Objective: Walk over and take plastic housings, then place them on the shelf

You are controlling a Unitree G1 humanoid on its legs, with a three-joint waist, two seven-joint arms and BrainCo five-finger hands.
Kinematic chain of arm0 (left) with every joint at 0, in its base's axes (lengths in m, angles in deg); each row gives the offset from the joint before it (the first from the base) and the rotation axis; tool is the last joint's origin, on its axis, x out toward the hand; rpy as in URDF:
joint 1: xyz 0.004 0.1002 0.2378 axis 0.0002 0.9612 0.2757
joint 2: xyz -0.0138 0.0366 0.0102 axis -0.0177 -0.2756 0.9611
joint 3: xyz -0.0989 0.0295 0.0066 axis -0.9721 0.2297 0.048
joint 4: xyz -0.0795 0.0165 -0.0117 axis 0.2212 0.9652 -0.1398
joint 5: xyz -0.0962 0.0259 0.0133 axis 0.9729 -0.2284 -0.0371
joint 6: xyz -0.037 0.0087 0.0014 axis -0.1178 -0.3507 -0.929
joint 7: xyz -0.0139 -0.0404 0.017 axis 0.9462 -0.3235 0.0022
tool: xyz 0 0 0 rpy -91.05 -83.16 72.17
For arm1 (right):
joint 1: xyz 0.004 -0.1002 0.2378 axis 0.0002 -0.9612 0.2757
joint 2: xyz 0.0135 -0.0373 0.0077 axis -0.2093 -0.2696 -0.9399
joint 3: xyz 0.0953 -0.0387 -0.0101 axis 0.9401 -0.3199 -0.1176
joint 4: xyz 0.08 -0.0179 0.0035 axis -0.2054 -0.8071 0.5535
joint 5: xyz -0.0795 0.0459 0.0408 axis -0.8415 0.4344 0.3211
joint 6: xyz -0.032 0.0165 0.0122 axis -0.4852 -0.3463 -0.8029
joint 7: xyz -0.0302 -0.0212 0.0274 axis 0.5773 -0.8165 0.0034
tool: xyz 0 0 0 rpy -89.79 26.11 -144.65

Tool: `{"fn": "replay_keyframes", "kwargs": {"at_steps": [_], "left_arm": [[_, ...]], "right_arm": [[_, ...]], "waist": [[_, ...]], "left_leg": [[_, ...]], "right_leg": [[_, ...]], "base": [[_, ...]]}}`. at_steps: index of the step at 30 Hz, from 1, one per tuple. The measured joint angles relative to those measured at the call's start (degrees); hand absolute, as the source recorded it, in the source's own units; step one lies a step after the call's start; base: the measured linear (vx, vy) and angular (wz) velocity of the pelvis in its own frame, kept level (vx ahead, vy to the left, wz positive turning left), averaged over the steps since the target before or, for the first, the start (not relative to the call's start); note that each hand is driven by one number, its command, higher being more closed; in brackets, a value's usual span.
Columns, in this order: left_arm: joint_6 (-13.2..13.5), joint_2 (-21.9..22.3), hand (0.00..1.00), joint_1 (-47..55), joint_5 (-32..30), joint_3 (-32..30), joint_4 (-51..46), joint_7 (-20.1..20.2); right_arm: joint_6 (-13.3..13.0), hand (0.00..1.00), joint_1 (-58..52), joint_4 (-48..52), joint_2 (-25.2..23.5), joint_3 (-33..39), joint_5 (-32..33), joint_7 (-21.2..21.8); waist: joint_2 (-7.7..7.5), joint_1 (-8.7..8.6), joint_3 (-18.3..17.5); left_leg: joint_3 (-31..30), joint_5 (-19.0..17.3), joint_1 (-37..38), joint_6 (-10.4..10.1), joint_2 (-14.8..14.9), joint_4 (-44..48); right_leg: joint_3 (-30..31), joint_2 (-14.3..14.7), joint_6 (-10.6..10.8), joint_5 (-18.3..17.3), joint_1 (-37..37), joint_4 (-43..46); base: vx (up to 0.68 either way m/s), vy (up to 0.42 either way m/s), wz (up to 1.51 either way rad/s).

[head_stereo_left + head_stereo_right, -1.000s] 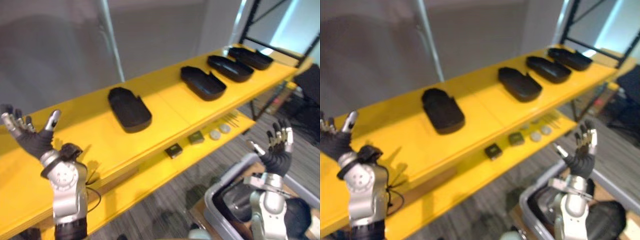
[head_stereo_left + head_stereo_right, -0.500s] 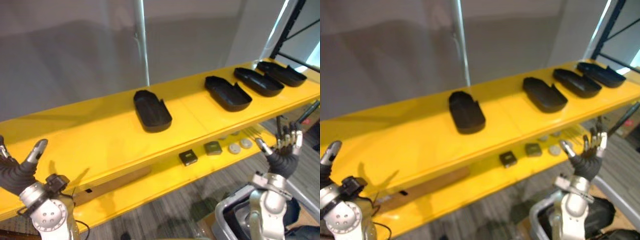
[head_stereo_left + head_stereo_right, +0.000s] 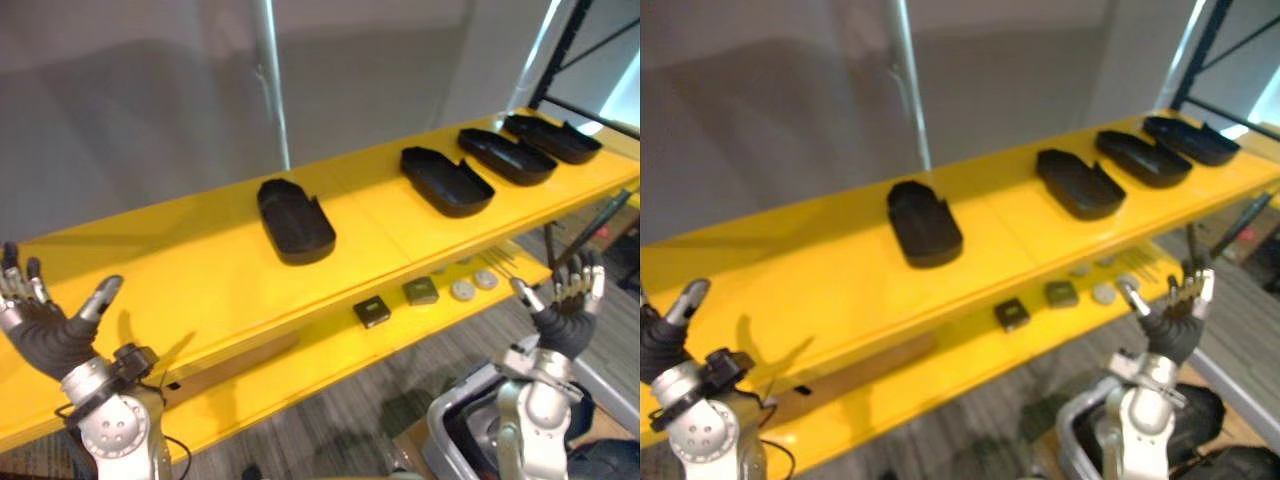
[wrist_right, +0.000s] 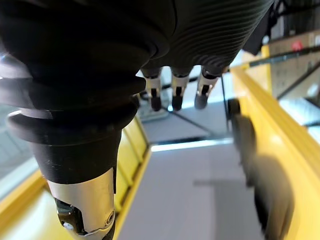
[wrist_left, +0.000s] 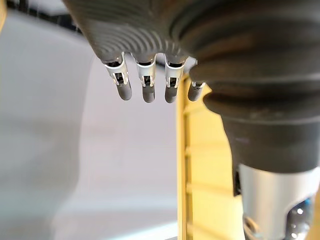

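Observation:
Several black plastic housings lie in a row on the top board of the yellow shelf (image 3: 200,270): the nearest one (image 3: 295,220) in the middle, another (image 3: 445,180) to its right, and two more (image 3: 507,155) (image 3: 552,138) at the far right end. My left hand (image 3: 45,335) is raised in front of the shelf's left part, fingers spread, holding nothing. My right hand (image 3: 565,315) is raised below the shelf's right end, palm up and empty. In the wrist views the left fingers (image 5: 145,85) and right fingers (image 4: 175,95) hang straight.
A lower yellow board (image 3: 330,350) carries small parts: two dark squares (image 3: 372,312) (image 3: 420,291) and two round discs (image 3: 462,290) (image 3: 486,279). A grey bin (image 3: 450,440) stands on the floor at lower right. A grey wall and a pole (image 3: 270,80) back the shelf.
The whole picture has swung and shifted, so the camera moved. My left hand has come down lower in view. Both hands stay open and empty; the housings lie as before.

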Motion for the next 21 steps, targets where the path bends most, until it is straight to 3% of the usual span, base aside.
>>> {"fn": "replay_keyframes", "kwargs": {"at_steps": [3, 11, 12, 14, 17, 19, 21], "left_arm": [[1.53, -0.25, 0.0, -2.2, -0.01, 3.58, 0.0, -0.19], [1.15, -0.8, 0.0, -9.1, -0.35, 10.13, 0.04, -2.73], [0.79, -1.4, 0.0, -10.01, -0.44, 10.24, 0.06, -3.46], [0.37, -2.69, 0.0, -10.19, -1.11, 9.94, 0.07, -5.32], [-0.62, -2.45, 0.0, -8.22, -3.12, 7.22, -0.77, -8.04], [-0.71, -2.43, 0.0, -7.27, -3.12, 5.18, -1.45, -8.19], [-0.58, -2.42, 0.0, -7.03, -3.05, 2.46, -1.56, -8.8]], "right_arm": [[0.01, 0.0, -2.06, 1.01, 0.11, 3.01, -0.46, -0.98], [-1.78, 0.0, -10.16, 7.69, -0.07, 10.43, 1.03, 0.81], [-1.8, 0.0, -9.95, 7.69, -0.06, 10.42, 1.4, 1.67], [-2.03, 0.0, -8.22, 7.68, 0.27, 9.69, 1.86, 3.62], [-2.94, 0.0, -2.65, 7.48, 3.74, 6.89, 2.92, 6.47], [-2.98, 0.0, 0.72, 7.39, 5.59, 5.69, 2.95, 7.03], [-2.95, 0.0, 3.69, 6.49, 6.19, 3.8, 2.9, 6.83]], "waist": [[-0.65, -1.86, 0.7], [-0.69, -7.7, 1.87], [-0.92, -7.58, 2.28], [-0.86, -6.31, 3.17], [1.81, -3.68, 5.21], [2.39, -2.85, 6.26], [2.02, -2.36, 7.29]], "left_leg": [[3.44, -1.18, 1.28, -0.2, 0.08, 0.0], [10.86, -3.13, 4.54, -1.02, 0.72, 0.16], [10.8, -4.89, 4.52, -1.17, 0.96, 2.27], [1.37, -13.79, 0.72, 0.1, 0.38, 11.92], [-14.83, -25.12, -4.47, 3.42, -1.84, 24.15], [-15.89, -27.18, -6.8, 3.85, -3.1, 27.33], [-15.82, -27.53, -9.1, 3.84, -4.34, 29.37]], "right_leg": [[3.6, 0.44, 0.08, 0.6, -1.4, -0.47], [10.42, 2.25, 0.46, 2.29, -3.34, -1.03], [12.16, 2.73, 0.4, 2.51, -3.83, -0.98], [15.81, 3.67, 0.23, 3.16, -4.9, -0.93], [21.62, 6.6, 0.36, 3.75, -6.83, -0.98], [23.06, 6.15, 1.28, 4.36, -8.81, -0.75], [23.01, 5.16, 2.57, 5.2, -11.04, 0.08]], "base": [[0.02, 0.01, -0.56], [0.07, 0.004, -0.5], [0.04, 0.008, -0.7], [0.0, 0.057, -0.98], [-0.08, 0.166, -1.08], [-0.1, 0.253, -0.54], [-0.07, 0.181, -0.08]]}}
